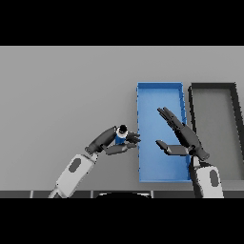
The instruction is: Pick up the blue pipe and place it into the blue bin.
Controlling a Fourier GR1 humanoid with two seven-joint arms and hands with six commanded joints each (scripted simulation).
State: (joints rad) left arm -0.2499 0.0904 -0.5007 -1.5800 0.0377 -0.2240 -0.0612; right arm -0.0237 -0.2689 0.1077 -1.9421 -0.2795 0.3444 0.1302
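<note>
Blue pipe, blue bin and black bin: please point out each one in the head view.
Small blue pipe [120, 138], head view: on its blue body, held in the left robot hand [107, 139].
Blue rectangular bin [152, 143], head view: on its bare floor.
Black rectangular bin [214, 138], head view: on its grey floor.

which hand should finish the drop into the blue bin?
Left. The left hand is curled round the blue pipe, right beside the blue bin's left wall. The right hand is open over the bin, holding nothing.
</note>
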